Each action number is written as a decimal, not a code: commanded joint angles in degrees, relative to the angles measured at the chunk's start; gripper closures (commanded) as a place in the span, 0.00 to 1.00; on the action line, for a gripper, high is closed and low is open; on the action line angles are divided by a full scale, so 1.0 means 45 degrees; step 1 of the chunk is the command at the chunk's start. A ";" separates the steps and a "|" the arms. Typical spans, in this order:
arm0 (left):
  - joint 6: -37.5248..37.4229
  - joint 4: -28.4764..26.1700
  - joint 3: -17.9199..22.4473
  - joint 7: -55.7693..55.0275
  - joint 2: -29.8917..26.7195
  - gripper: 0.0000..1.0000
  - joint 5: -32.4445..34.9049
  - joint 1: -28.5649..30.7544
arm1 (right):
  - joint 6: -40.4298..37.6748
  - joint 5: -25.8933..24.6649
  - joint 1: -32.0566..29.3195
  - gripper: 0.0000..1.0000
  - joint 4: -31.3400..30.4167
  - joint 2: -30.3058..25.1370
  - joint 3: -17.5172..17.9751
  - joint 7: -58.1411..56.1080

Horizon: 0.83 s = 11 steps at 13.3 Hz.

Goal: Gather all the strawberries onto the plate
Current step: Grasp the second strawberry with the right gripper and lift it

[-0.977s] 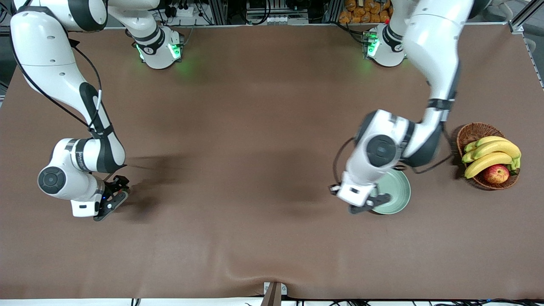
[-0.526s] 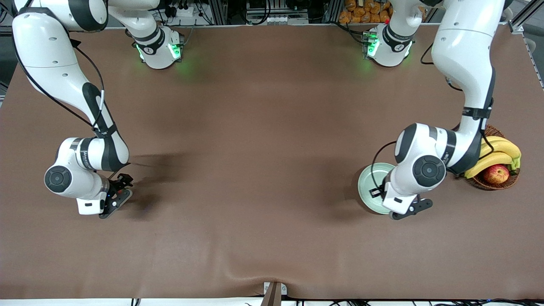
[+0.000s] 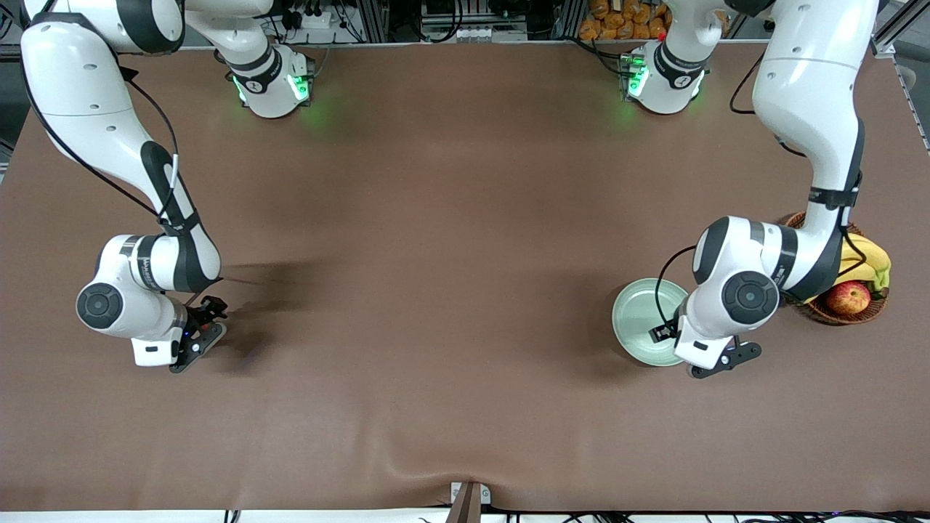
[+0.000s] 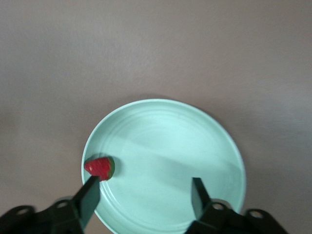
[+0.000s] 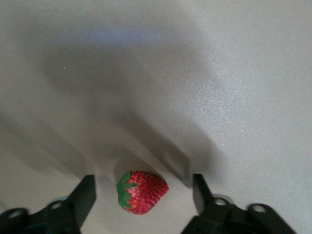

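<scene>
Strawberry on mint plate; another on table.

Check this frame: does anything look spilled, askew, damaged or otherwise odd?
Nothing stands out. One strawberry lies inside the plate near its rim, under the open left claw. Another strawberry sits on the table between the open right claw's fingers. The basket of fruit looks undisturbed.

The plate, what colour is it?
The plate is a pale mint green, plain and glossy; the left wrist view shows it best.
</scene>
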 commanded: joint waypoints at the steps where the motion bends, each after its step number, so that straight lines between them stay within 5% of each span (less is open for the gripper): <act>1: -0.0488 -0.0167 -0.0054 -0.0145 -0.1030 0.00 0.0210 0.0012 | 0.0581 -0.0105 -0.0162 1.00 -0.0634 -0.0411 0.0118 -0.0674; 6: -0.1053 0.0261 -0.0560 -0.0067 -0.1756 0.00 0.0170 0.0050 | 0.0230 -0.0124 0.0090 1.00 -0.0498 -0.1014 0.0195 -0.0654; 11: -0.1251 0.0887 -0.0660 -0.0009 -0.1425 0.00 -0.0064 -0.0164 | -0.0337 -0.0066 0.2079 1.00 0.0710 -0.1701 0.0274 -0.0558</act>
